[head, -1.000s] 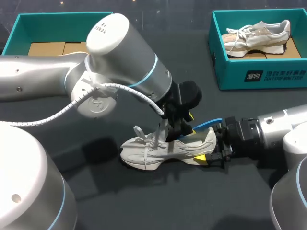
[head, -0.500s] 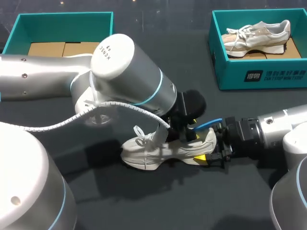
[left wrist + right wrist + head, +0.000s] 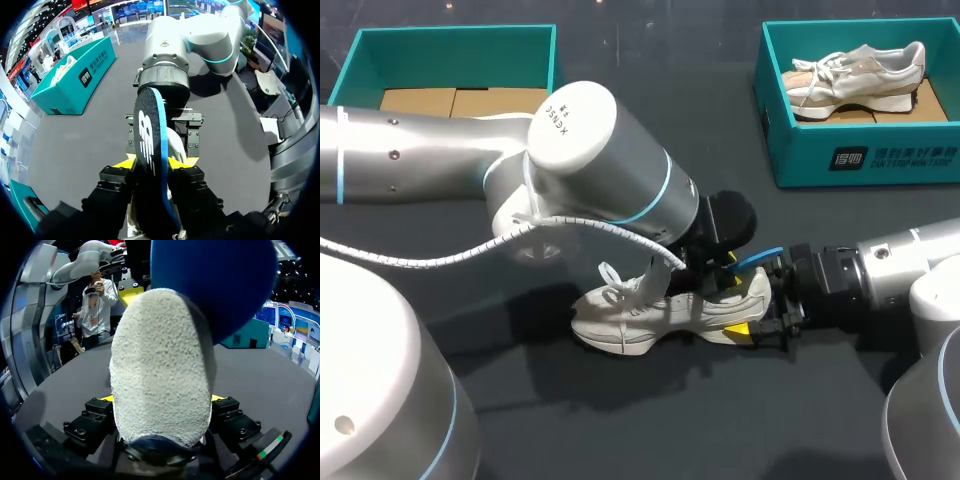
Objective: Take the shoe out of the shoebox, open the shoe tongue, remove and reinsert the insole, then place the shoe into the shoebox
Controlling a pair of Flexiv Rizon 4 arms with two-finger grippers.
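— At the far left of the table [image 3: 620, 420], what is sitting there?
— A teal shoebox [image 3: 360, 60], lying open, with the left arm reaching across its near edge. Toward the middle, the shoe [image 3: 640, 315] is resting on the table, toe pointing left.
— And the left gripper [image 3: 713, 275]?
— It is hanging over the shoe's opening, closing on the insole [image 3: 760, 258], which is sticking up out of the heel end.
— The right gripper [image 3: 760, 325]?
— It is clamping the shoe's heel from both sides. At the far right, a second shoebox [image 3: 860, 160] is holding another shoe [image 3: 860, 70].
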